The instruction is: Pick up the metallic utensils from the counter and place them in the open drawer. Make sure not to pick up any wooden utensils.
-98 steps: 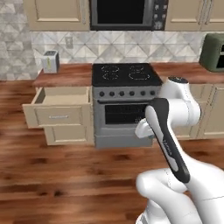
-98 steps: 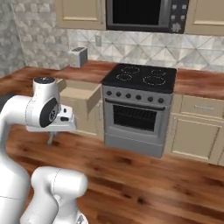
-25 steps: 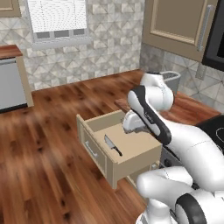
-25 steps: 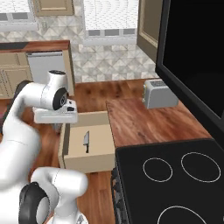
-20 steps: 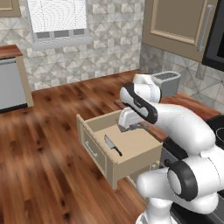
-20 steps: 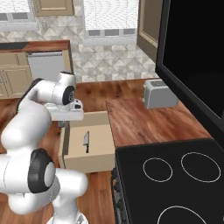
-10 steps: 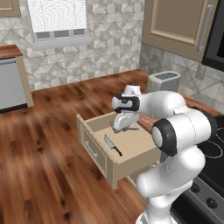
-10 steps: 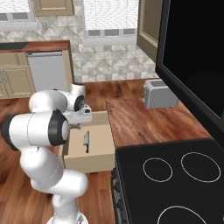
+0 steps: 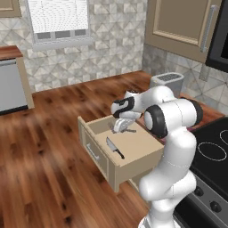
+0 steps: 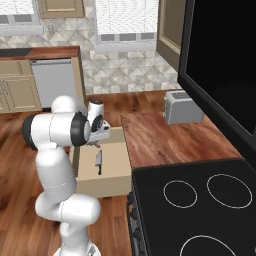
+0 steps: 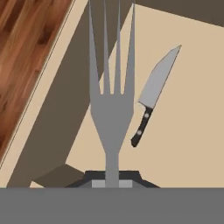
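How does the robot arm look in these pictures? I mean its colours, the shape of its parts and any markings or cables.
The arm is made of smooth, rounded glossy white segments, joined by dark grey to black rings at the joints. The gripper is a small pale grey-white block; in the hand view its finger tips look dark grey. No loose cables show, and any markings are too small to read.

Base views flank open drawer, hand view close above
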### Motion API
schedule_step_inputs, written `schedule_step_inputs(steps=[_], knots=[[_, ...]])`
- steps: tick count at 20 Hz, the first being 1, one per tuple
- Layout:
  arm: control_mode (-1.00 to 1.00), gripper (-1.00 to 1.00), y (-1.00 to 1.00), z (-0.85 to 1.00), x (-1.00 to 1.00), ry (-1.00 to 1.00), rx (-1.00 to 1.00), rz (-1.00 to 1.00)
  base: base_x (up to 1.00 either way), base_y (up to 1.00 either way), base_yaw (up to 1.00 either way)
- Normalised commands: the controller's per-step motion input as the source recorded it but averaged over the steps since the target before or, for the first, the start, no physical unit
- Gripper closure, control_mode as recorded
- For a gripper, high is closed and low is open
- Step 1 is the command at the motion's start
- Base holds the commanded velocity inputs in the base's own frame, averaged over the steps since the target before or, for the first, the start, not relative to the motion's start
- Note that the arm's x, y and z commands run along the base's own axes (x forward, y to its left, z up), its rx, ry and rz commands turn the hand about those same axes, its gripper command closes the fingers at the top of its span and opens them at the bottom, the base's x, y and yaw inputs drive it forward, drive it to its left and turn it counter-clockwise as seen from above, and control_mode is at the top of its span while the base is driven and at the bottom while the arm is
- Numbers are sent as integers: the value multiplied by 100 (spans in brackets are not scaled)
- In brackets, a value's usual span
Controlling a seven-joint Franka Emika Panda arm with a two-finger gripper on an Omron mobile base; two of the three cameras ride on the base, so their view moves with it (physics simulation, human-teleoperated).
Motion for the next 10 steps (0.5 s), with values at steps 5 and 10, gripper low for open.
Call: schedule_step_inputs(steps=[5, 10], knots=[[-100, 100, 0, -18, -17, -21, 0, 0, 0, 0, 0], [-100, 100, 11, -32, -2, -24, 0, -13, 0, 0, 0]])
